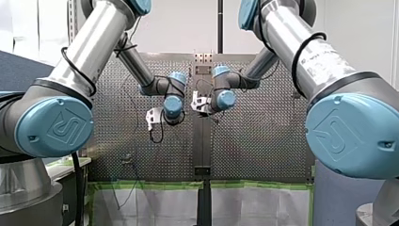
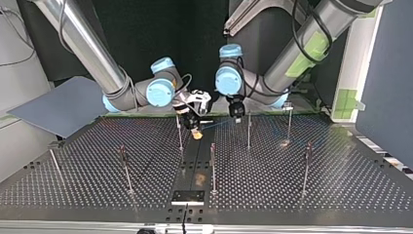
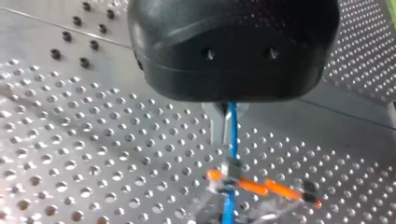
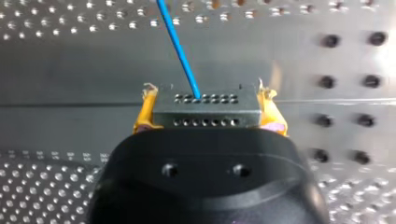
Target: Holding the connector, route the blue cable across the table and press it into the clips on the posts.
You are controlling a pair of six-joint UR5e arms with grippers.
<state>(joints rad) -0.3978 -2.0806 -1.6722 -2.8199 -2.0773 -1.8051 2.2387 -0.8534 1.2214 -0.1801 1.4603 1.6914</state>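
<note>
Right jaws clamp the grey perforated metal connector (image 4: 205, 109); left jaws, cannot tell. Slack risks blue cable (image 4: 180, 51) missing orange clip (image 3: 261, 186).

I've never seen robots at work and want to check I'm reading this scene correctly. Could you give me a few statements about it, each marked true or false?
1. My right gripper holds a grey connector between its yellow pads. True.
2. The cable leaving the connector is red. False: it is a blue cable.
3. The posts lie flat on the perforated table. False: they stand upright on it.
4. The blue cable runs between the fingers of my left gripper. True.
</note>
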